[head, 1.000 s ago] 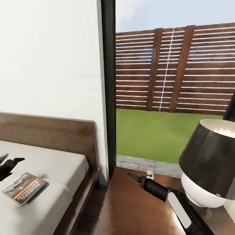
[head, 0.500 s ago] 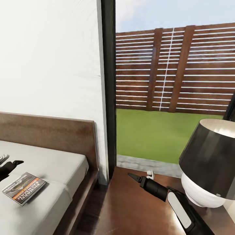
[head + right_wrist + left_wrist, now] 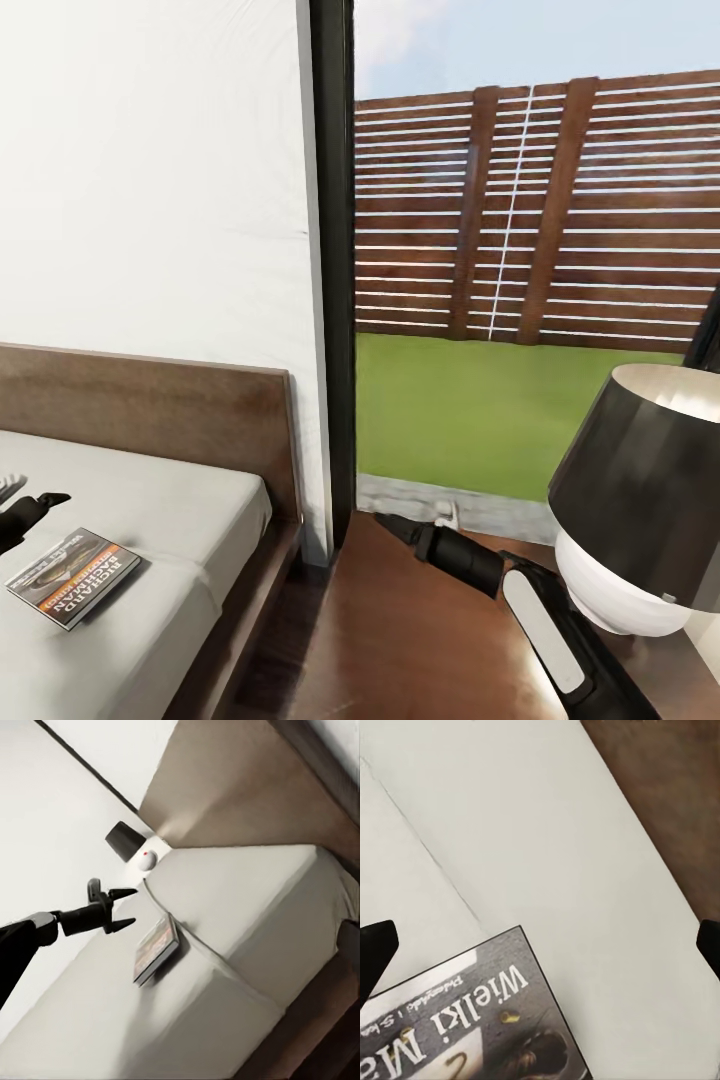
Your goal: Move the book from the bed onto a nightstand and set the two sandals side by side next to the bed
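1. Still, the book (image 3: 72,577) is seen lying flat on the bed (image 3: 190,510), not yet moved.
2. Just beside the book, the left gripper (image 3: 120,907) is held with fingers apart, empty.
3. Over the nightstand (image 3: 400,640), the right gripper (image 3: 425,528) is seen; its opening cannot be told.
4. Book placement is judged undone.

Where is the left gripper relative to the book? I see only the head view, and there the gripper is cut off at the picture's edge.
Observer: In the right wrist view the left gripper hangs over the mattress beside the book, not touching it.
Operator: Are its jaws open?
Observer: Yes. In the left wrist view its fingertips stand far apart, with a corner of the book's cover in the gap between them.
Operator: Is there anything beyond the far side of the bed?
Observer: The right wrist view shows a lamp with a dark shade there, by the wall.
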Controlling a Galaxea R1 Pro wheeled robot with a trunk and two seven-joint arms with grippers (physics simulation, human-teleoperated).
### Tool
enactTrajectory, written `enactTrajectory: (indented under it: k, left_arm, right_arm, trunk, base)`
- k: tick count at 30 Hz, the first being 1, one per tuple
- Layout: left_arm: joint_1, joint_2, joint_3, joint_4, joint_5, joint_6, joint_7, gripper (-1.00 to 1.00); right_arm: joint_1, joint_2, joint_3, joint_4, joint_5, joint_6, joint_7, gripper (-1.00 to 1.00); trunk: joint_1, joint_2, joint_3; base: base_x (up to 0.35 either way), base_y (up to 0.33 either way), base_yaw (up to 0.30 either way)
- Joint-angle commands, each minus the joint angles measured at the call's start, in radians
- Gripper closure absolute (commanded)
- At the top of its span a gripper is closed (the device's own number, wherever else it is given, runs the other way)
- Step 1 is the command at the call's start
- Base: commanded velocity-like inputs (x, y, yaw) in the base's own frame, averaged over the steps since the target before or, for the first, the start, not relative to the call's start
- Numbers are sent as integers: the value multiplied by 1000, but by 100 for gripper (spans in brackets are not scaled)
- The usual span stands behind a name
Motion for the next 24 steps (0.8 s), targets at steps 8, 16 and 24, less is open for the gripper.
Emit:
enactTrajectory:
  k: [8, 16, 24]
  left_arm:
    - [-1, 2, -3, 1, 4, 3, -2, -100]
    - [-1, 2, -3, 1, 4, 3, -1, -100]
    - [-1, 3, -3, 1, 4, 3, -1, -100]
  right_arm:
    - [9, 0, 8, -99, -7, 13, -24, -100]
    - [12, 0, 10, -119, -6, 13, -41, -100]
    - [13, 0, 11, -121, -5, 14, -43, -100]
  trunk:
    - [0, 0, -1]
    - [0, 0, -1]
    - [19, -35, -17]
  base:
    - [0, 0, 0]
    - [0, 0, 0]
    - [0, 0, 0]
